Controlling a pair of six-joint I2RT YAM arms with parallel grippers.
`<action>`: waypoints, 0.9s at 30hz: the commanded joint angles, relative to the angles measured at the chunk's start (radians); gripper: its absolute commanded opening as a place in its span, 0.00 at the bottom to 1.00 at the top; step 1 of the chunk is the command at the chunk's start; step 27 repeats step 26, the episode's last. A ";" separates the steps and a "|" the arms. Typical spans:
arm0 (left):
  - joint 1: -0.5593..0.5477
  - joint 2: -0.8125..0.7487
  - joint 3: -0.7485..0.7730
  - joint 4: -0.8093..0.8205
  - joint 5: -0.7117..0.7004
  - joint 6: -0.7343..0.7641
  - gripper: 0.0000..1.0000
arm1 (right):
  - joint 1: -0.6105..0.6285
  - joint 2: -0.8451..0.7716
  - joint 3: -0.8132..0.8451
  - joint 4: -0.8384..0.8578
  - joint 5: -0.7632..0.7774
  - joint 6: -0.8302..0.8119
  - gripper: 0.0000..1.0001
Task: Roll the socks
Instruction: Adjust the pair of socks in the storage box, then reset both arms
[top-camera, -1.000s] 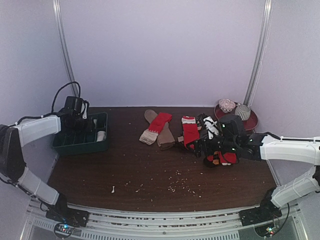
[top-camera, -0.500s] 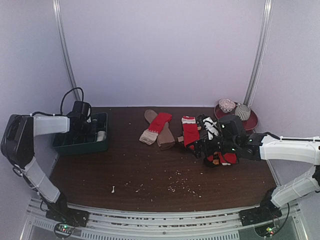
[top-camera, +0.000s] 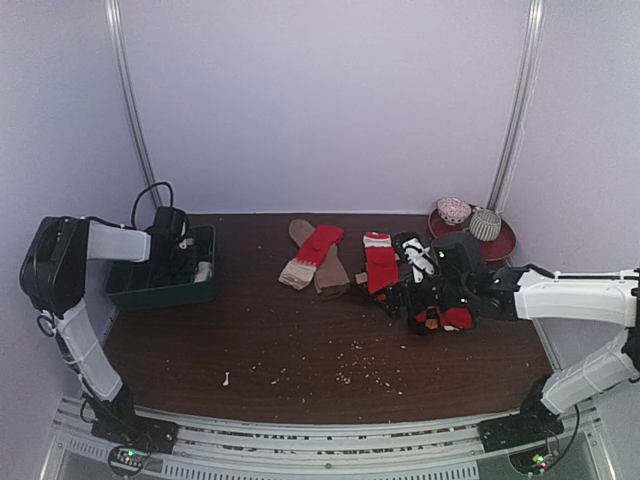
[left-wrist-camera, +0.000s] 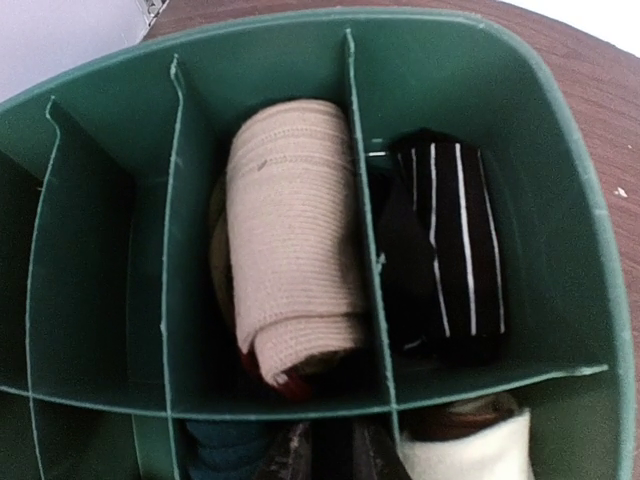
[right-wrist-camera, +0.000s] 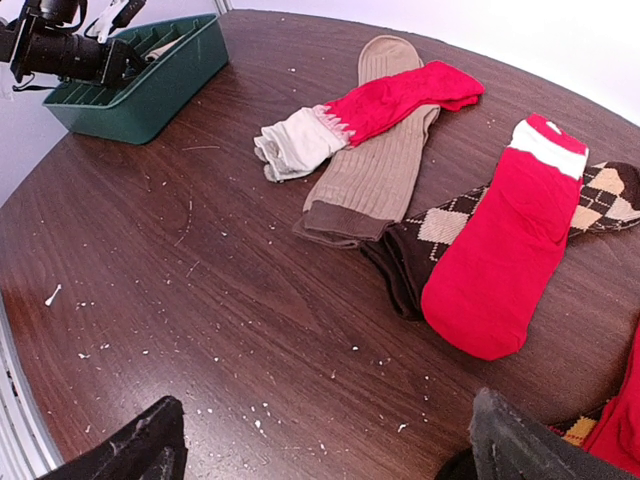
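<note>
Surveying the two stations: the left tool (top-camera: 178, 250) hangs over the green tray (top-camera: 160, 296) at the left of the overhead view, pointed down into it. Its wrist view shows a beige roll (left-wrist-camera: 290, 270) in the centre compartment and a black striped roll (left-wrist-camera: 445, 260) in the compartment to its right, both seated between the dividers. Dark shapes at the bottom edge of that view may be the fingers; whether they are spread or pressed together cannot be told.

The right tool (right-wrist-camera: 325, 420) hovers low over the table (right-wrist-camera: 200, 280), fingers spread wide with nothing between them. In the right half of its wrist view a white-banded red sock (right-wrist-camera: 500, 250) lies flat across an argyle sock (right-wrist-camera: 425, 235). At top centre a tan ribbed sock (right-wrist-camera: 375, 170) lies flat with a red pale-cuffed sock (right-wrist-camera: 400, 100) across it. Red fabric (right-wrist-camera: 625, 420) shows at the lower right edge, beside one finger; what it is cannot be told.

Step in hand, as judged: at least four rolls are stowed, at least four socks are not yet rolled, and the right tool is placed to start one. The next move calls for lowering onto one end of the white-banded red sock, pinching the top layer only, and turning it over itself. Risk: the argyle sock beneath may drag along
</note>
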 joint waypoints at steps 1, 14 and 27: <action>0.034 0.053 0.014 0.022 0.055 0.014 0.17 | -0.007 0.012 0.009 -0.014 -0.015 -0.010 1.00; 0.038 -0.200 0.049 -0.017 0.178 0.051 0.54 | -0.007 -0.002 0.003 0.006 -0.010 0.007 1.00; 0.024 -0.367 0.032 -0.103 0.154 0.093 0.98 | -0.007 -0.004 -0.003 0.012 0.038 0.002 1.00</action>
